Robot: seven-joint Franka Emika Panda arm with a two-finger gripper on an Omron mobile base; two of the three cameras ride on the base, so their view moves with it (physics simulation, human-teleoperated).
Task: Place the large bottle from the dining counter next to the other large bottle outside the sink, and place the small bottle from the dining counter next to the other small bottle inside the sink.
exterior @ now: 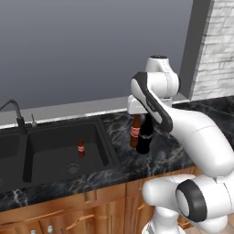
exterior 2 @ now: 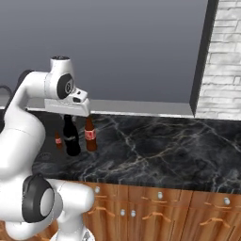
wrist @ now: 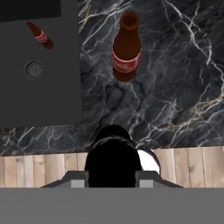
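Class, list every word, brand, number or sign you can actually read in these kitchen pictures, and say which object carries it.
No text can be read.
Large brown bottle with narrow neck: red label band with white marks, too blurred to read.
Small brown bottle in the black sink: red label, too small to read.
Black cola-shaped bottle: pale label band, blurred.

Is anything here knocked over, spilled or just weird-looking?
Nothing spilled or toppled. The black cola-shaped bottle is held in my gripper beside the large brown red-labelled bottle, which stands on the black marble counter. Only oddity: a small brown bottle standing upright inside the black sink basin.
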